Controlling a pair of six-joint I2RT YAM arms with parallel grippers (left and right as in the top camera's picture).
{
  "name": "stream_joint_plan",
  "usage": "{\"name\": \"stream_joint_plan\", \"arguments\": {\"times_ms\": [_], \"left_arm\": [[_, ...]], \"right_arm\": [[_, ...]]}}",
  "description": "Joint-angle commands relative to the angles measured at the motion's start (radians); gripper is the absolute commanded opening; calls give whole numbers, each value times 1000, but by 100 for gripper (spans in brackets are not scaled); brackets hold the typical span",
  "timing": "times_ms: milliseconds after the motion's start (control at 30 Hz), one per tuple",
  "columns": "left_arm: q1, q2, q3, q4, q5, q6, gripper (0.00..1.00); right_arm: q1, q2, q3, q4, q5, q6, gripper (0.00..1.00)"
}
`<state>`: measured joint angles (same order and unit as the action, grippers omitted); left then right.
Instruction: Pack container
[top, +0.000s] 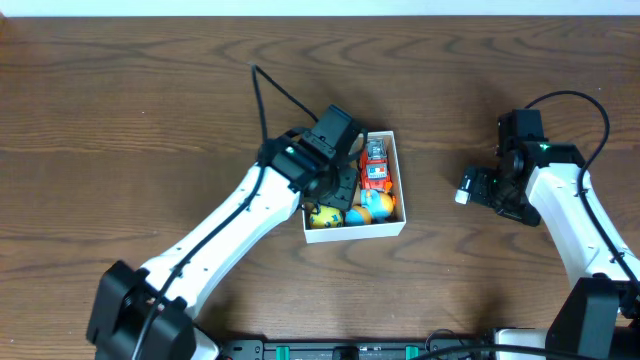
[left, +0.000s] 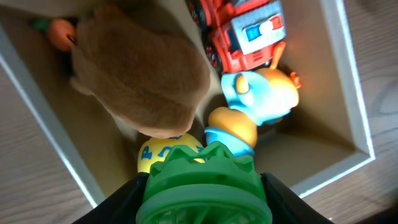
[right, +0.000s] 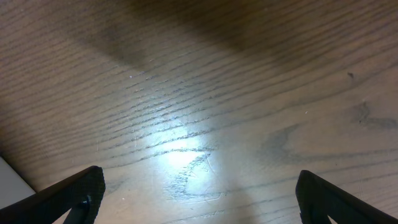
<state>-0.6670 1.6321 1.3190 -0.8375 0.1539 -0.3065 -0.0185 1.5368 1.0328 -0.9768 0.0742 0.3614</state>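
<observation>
The container (top: 400, 180) is a small white-walled box at the table's middle. In it lie a red toy fire truck (top: 375, 165), a blue and orange toy (top: 375, 207) and a yellow toy (top: 325, 217). My left gripper (top: 335, 175) hangs over the box's left half, half open around a green ridged toy (left: 202, 186). In the left wrist view a brown plush toy (left: 143, 81) fills the box's left part beside the fire truck (left: 249, 34) and the blue and orange toy (left: 261, 93). My right gripper (right: 199, 199) is open and empty over bare wood.
The box wall (left: 348, 81) rims the toys in the left wrist view. The right arm (top: 560, 200) stands on the table to the right of the box. A black cable (top: 275, 90) runs over the left arm. Dark equipment lies along the front edge (top: 350, 350).
</observation>
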Motion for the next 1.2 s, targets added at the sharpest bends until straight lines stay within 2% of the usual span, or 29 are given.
{"name": "stream_joint_plan", "arguments": {"times_ms": [0, 133, 667, 733, 900, 1000, 1167], "left_arm": [[-4, 5, 3, -1, -7, 16, 54], [-4, 4, 3, -2, -7, 16, 64], [-4, 1, 3, -19, -10, 17, 65], [-4, -11, 3, -31, -45, 16, 65], [0, -90, 3, -27, -242, 17, 66], [37, -157, 3, 5, -328, 19, 77], [204, -223, 3, 44, -321, 24, 88]], "right_arm": [[-5, -3, -1, -2, -3, -11, 99], [-5, -3, -1, -1, -3, -12, 99], [-5, -3, -1, -2, -3, -23, 99], [-5, -3, -1, -1, -3, -27, 99], [3, -6, 22, 27, 2, -42, 99], [14, -7, 105, 27, 5, -47, 99], [47, -7, 296, 40, 4, -118, 99]]}}
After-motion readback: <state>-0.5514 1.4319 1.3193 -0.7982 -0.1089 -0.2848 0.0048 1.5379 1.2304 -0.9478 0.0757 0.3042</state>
